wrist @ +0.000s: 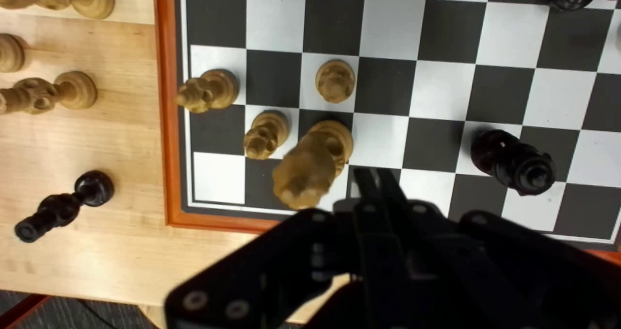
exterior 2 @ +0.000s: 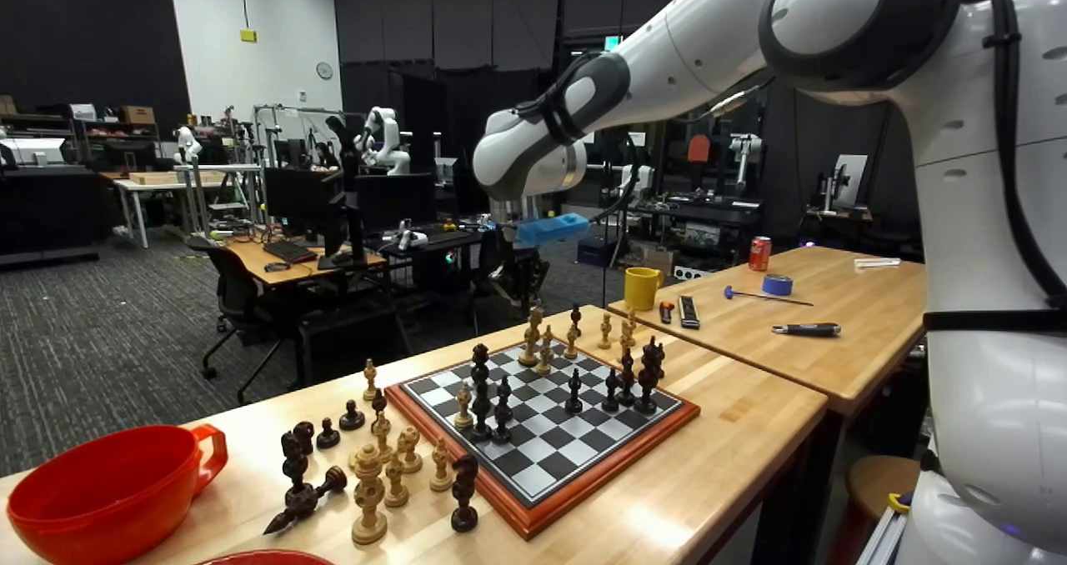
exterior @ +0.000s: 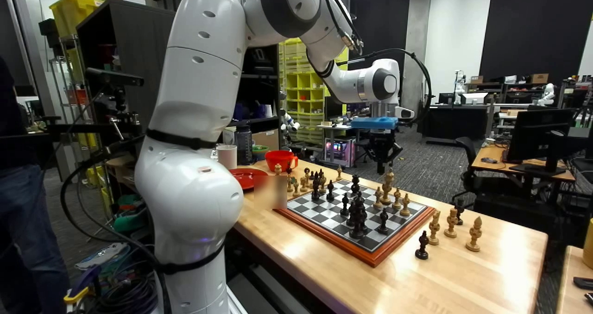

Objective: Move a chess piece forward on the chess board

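Tan carved wood, tall and upright: that chess piece [wrist: 313,166] is prob the one to move imo, tho the task doesn't say which. It's on the chess board [wrist: 167,125], on a dark square in the 2nd row from the lower edge (wrist view), nearer the lower-left corner than the lower-right. Gripper [wrist: 376,173] is just beside it, fingers [wrist: 366,188] pressed together pointing down, nothing between them afaict. Key bit: piece lies to their left and a touch toward the upper edge, roughly along the line they'd spread on, so spreading right there could clip its head. Prob needs a lil lift, then spread, then straddle from above. In both exterior views the tips look abt level w/ its top; exact gap, can't tell. Neighbours are tight: a shorter light piece [wrist: 267,135] just beside it on the left-edge side, plus a small light piece [wrist: 335,81] on the next square toward the upper edge, which would prob block if fwd means that way. Dark piece [wrist: 514,164] toward the lower-right corner is well apart. Past the left edge a black piece [wrist: 63,207] stands on the table [wrist: 111,261], prob out of the way.
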Robot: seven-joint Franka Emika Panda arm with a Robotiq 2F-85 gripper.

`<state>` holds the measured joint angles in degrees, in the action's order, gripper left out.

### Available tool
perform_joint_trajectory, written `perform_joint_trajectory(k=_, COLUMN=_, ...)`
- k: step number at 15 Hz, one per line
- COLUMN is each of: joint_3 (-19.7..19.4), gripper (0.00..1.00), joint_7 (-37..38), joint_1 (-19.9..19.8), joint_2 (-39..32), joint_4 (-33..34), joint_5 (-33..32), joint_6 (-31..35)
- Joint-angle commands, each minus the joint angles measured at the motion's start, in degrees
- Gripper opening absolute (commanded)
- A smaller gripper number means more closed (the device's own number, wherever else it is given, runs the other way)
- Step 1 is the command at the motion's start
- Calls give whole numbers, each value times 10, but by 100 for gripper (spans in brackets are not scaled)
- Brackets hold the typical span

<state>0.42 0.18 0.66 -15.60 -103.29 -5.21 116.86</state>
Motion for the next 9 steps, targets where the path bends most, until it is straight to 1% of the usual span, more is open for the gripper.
perform_joint_trajectory(k=1, joint_3=0, gripper=37, joint_7=-9, joint_1=3, joint_2=5, joint_4=8, joint_5=-4, joint_6=-12)
perform_joint_trajectory(k=4, joint_3=1, gripper=58, joint_7=-12, joint_1=5, joint_2=6, joint_4=14, joint_5=-6, joint_6=-13)
perform_joint_trajectory(k=6, joint_3=2, gripper=70, joint_7=-15, joint_1=7, joint_2=7, joint_4=17, joint_5=-6, joint_6=-13)
perform_joint_trajectory(k=9, joint_3=4, gripper=92, joint_7=-18, joint_1=9, joint_2=10, joint_4=23, joint_5=-7, joint_6=-14)
